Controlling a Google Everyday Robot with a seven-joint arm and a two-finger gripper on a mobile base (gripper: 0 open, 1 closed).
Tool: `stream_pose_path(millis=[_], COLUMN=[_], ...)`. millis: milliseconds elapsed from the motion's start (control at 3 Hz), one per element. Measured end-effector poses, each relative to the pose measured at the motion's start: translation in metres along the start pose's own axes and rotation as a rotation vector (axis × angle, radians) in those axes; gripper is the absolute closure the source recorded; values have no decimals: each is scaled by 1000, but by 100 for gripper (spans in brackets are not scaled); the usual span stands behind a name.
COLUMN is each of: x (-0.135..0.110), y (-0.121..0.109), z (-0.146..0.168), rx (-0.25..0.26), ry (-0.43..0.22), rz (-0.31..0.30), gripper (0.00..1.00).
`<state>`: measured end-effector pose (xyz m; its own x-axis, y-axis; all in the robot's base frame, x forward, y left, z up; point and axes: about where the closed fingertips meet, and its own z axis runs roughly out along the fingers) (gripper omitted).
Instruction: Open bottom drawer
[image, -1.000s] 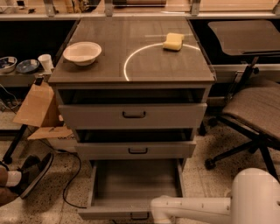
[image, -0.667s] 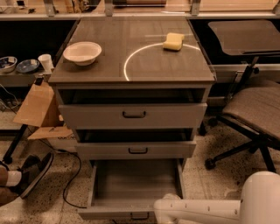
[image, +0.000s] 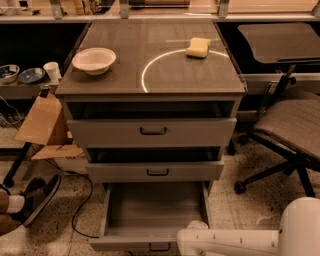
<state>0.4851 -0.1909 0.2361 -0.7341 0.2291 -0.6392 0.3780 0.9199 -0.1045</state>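
Observation:
The bottom drawer of the grey three-drawer cabinet is pulled well out. Its plain grey tray shows empty, and its small black handle sits at the frame's lower edge. The middle drawer and top drawer are each pulled out slightly, with dark gaps above their fronts. My white arm reaches in from the lower right. My gripper is at its left end, by the front right corner of the bottom drawer.
A white bowl and a yellow sponge lie on the cabinet top. An office chair stands to the right. A cardboard box, a cable and a person's shoe are on the floor to the left.
My arm has shifted a little to the right along the bottom edge. The bottom drawer stays open and the other drawers have not moved.

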Motion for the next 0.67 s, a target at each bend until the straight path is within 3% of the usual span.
stream_pose_path(millis=[667], x=[0], y=[0], z=[0], rx=[0], ry=[0], rz=[0], gripper=[26])
